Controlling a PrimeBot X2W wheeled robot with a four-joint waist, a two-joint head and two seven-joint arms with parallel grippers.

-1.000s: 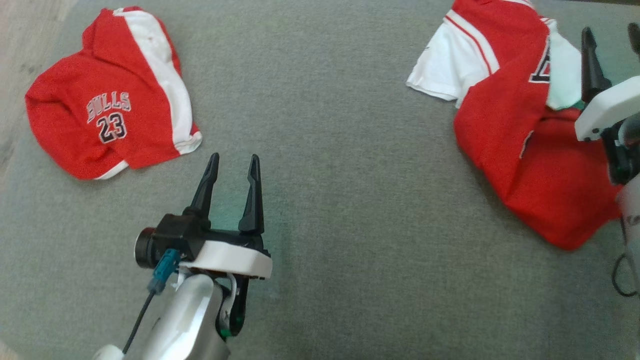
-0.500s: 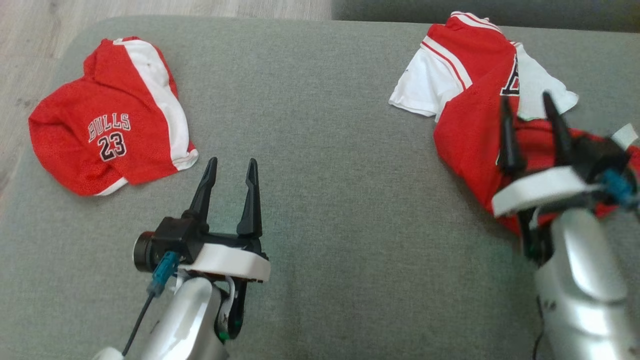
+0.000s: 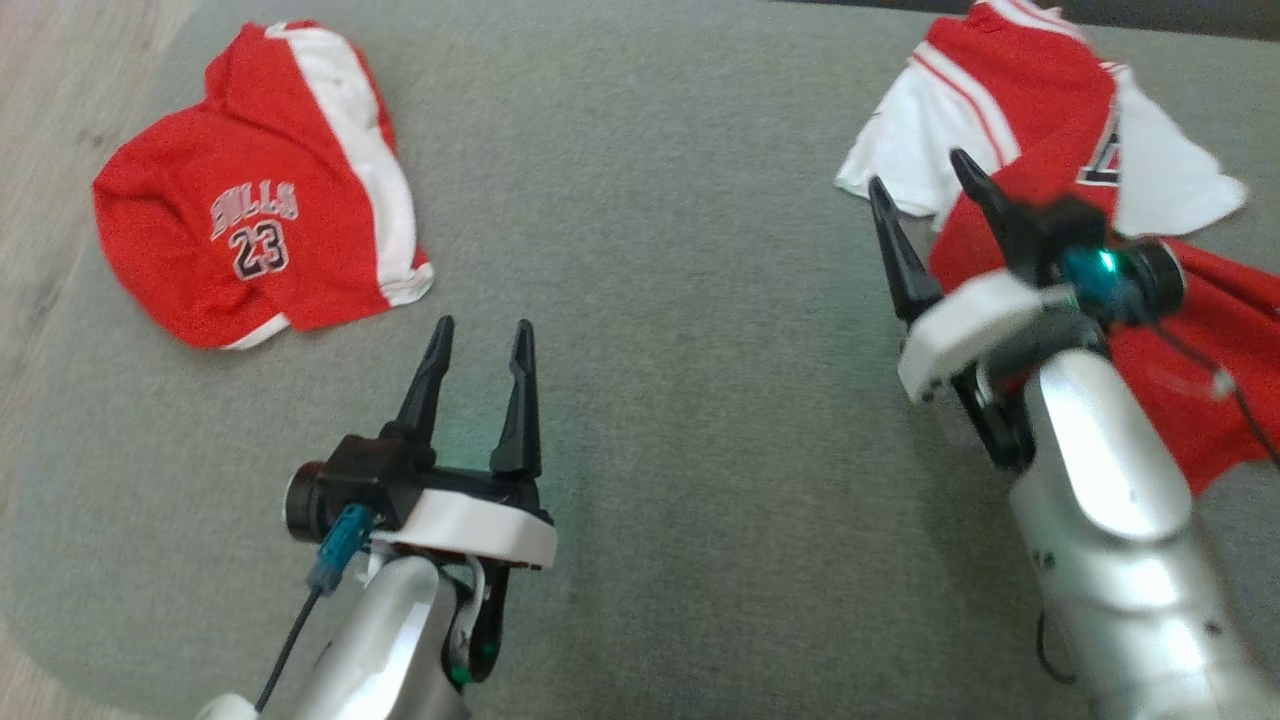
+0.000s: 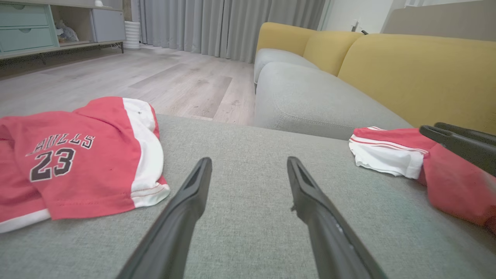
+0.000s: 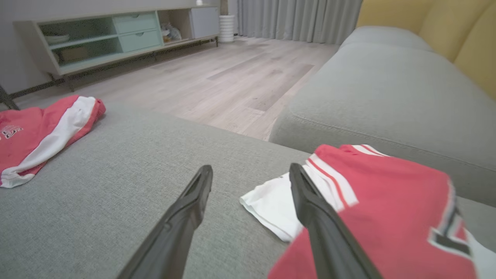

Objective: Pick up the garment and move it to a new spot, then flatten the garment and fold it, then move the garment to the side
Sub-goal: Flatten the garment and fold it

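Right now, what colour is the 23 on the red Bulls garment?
The 23 is black with pale edging; clearest in left wrist view.

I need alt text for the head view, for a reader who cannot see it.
On a grey cushion, a red garment marked 23 lies at upper left and a rumpled garment at upper right. Both grippers have open jaws: the left gripper over bare cushion, the right gripper at the rumpled garment's edge.
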